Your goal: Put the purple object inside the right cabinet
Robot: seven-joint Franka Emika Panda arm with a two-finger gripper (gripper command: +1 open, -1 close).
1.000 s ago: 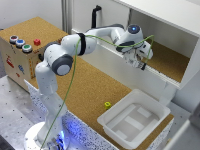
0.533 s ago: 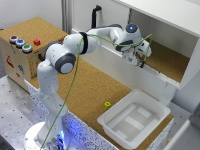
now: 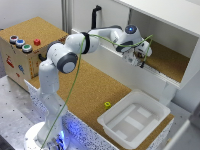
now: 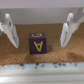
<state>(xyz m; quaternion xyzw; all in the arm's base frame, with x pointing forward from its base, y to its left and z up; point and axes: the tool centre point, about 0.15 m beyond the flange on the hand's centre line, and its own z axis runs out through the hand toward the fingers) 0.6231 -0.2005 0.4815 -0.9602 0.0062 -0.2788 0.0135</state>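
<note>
The purple object (image 4: 37,46) is a small cube with a yellow letter on its face. It rests on the brown cork floor of the right cabinet (image 3: 172,62), a white-walled bay. In the wrist view my gripper (image 4: 38,40) is open, with one finger (image 4: 10,30) on each side of the cube and a gap between each finger and it. In the exterior view my gripper (image 3: 141,59) reaches into the bay over its front lip, and the cube is hidden behind it.
A white tray (image 3: 150,107) stands on the cork table in front of the cabinet. A small yellow object (image 3: 107,105) lies beside the tray. A cork-clad box with coloured buttons (image 3: 22,55) is at the exterior view's left. A black handle (image 3: 95,15) shows at the back.
</note>
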